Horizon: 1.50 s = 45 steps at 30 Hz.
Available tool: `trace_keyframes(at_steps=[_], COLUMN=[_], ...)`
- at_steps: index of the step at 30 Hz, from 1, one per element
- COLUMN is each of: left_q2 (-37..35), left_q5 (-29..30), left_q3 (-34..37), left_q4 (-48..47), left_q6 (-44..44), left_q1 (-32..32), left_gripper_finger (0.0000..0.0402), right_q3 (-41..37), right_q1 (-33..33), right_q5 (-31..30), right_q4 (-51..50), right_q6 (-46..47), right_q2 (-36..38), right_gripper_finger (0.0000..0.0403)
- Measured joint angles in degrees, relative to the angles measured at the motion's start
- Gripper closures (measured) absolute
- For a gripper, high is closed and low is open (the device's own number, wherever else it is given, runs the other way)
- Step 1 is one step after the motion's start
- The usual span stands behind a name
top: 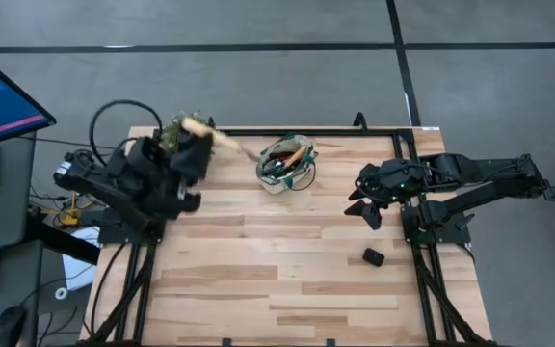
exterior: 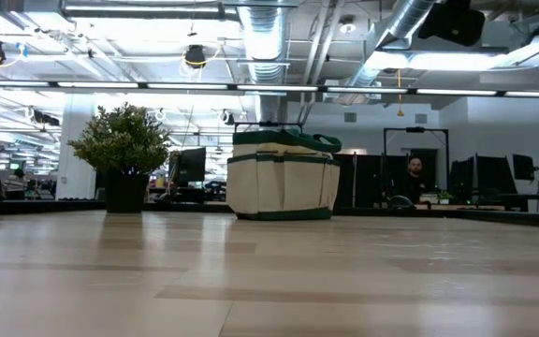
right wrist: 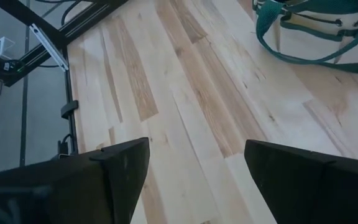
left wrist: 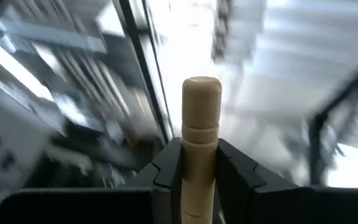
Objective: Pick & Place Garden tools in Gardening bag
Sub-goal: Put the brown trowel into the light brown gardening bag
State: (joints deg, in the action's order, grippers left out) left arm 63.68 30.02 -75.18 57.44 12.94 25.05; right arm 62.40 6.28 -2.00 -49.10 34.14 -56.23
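Observation:
My left gripper [left wrist: 201,168] is shut on a garden tool with a light wooden handle [left wrist: 201,124]. It is raised above the table's far left, over the bushy plant [top: 173,133]. In the high view the tool [top: 222,139] slants from the gripper toward the gardening bag [top: 287,164]. The beige bag with green trim stands on its base at the far middle and holds other tools. My right gripper [right wrist: 197,180] hangs open over bare wood right of the bag [right wrist: 316,31]. The low view shows the bag [exterior: 284,176] but no gripper. My left gripper pinches the tool's wooden handle between its two fingers [left wrist: 166,171], just below the grooved, rounded free end [left wrist: 202,93]. The handle lies along the fingers, and its end sticks out past the fingertips. The tool is lifted clear of the table.
A potted plant [exterior: 124,150] stands at the far left and a small black lump [top: 373,257] lies near the right edge. Open wood fills the table's middle and near side [top: 277,280]. A person [exterior: 415,173] sits in the room beyond.

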Motion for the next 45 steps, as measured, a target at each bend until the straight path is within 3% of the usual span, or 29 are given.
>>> trace_keyframes(at_steps=[3, 7, 18, 21, 25, 28, 31, 33, 37, 45], left_q2=[2.2, 3.2, 3.5, 3.5, 3.2, 1.6, -0.1, -0.4, 0.4, 4.7], left_q5=[-0.1, -4.3, -11.2, -13.7, -22.5, -26.9, -27.1, -26.3, -18.5, 4.1], left_q3=[-0.3, -2.0, -6.3, -6.3, -6.3, -6.4, -7.8, -9.0, -10.0, -10.0], left_q4=[11.7, 19.6, 20.7, 18.5, 13.9, 4.2, -10.9, -20.3, -31.0, -33.2], left_q6=[3.6, 3.6, 0.4, 2.6, 4.6, 5.4, 11.1, 18.0, 32.2, 64.0], left_q1=[-3.7, -8.6, -13.2, -13.2, -13.2, -13.2, -13.2, -13.2, -13.2, -13.2], left_gripper_finger=[0.0335, 0.0335, 0.0335, 0.0335, 0.0335, 0.0335, 0.0334, 0.0334, 0.0334, 0.0334], right_q3=[0.0, 0.0, 0.0, 0.0, 0.0, 0.0, 0.0, 0.0, 0.0, 0.0], right_q1=[0.0, 0.0, 0.0, 0.0, 0.0, 0.0, 0.0, 0.0, 0.0, 0.0], right_q5=[-0.5, -2.5, -2.6, -2.6, -2.6, -2.6, -2.6, -2.6, -2.6, -2.6], right_q4=[0.0, -0.1, -0.2, -0.2, -0.4, -0.4, -0.4, -0.6, -0.6, -0.6], right_q6=[1.0, 2.7, 3.0, 3.0, 3.0, 3.3, 4.0, 4.6, 5.2, 9.0], right_q2=[0.0, 0.0, 0.0, 0.0, 0.0, 0.0, 0.0, 0.0, 0.0, 0.0], right_gripper_finger=[0.0147, 0.0147, 0.0147, 0.0147, 0.0147, 0.0147, 0.0147, 0.0147, 0.0147, 0.0147])
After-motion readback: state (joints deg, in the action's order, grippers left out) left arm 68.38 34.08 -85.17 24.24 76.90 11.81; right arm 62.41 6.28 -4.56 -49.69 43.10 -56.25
